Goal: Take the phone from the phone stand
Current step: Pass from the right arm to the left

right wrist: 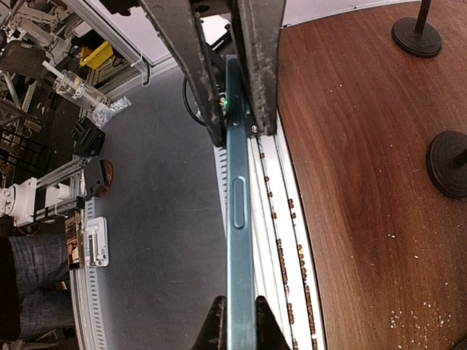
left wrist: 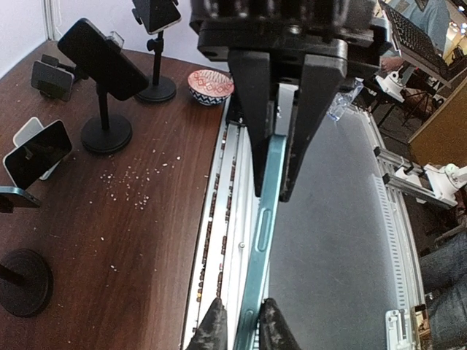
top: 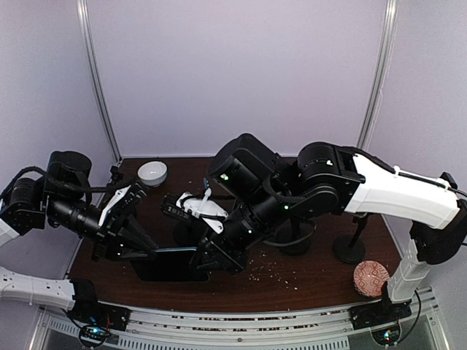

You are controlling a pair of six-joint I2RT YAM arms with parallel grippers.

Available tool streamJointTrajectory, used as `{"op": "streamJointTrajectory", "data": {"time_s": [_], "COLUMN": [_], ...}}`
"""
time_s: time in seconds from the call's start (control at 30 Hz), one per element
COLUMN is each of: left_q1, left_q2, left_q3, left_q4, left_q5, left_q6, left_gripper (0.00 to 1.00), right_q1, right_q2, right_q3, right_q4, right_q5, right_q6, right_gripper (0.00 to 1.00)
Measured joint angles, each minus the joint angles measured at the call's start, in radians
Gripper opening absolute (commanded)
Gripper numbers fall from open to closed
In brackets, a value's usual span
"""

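So the phone (top: 171,266) is off the table (top: 321,284) entirely. It's up in the air over the near edge, strung between the two grippers like a bridge, and it isn't touching any of the phone stands (left wrist: 106,135) back on the wood. The right gripper (top: 206,258) has one end. In its wrist cam its fingers (right wrist: 216,332) sit tight on both flat faces with the teal edge and side button (right wrist: 238,211) running straight up the middle, so that's a proper pinch with basically no gap. The left gripper (top: 149,249) is at the opposite end, straddling it. From its own cam the phone's edge passes between the fingertips (left wrist: 279,334), which are drawn in really narrow, one looking like it's against the phone. On the other side I think there's a thin sliver of space, and the right wrist cam shows the same thing up at the far end. Honestly I can't tell if the left one is actually clamping or just hugging it. From above, the phone reads as a dark slab lying roughly level, left end by the left fingers and right end tucked under the right wrist.
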Motion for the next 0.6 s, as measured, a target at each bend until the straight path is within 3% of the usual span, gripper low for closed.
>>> {"op": "streamJointTrajectory", "data": {"time_s": [0.07,0.5,0.6], "left_q1": [-0.005,-0.017,-0.022], "left_q2": [0.000,-0.011,-0.014], "left_q3": [-0.002,-0.008,-0.008], "left_q4": [0.000,0.002,0.012], "left_q5": [0.015,0.001,-0.032], "left_q6": [0.006,0.016,0.011], "left_gripper": [0.00,0.00,0.00], "right_q1": [0.000,0.000,-0.001], "right_q2": [0.000,-0.005,-0.019], "right_q3": [0.001,-0.007,-0.031], "right_q4": [-0.004,0.005,0.029], "right_q5": [0.000,0.055,0.082], "right_q6": [-0.013,-0.043,-0.042], "right_gripper": [0.00,0.00,0.14]}}
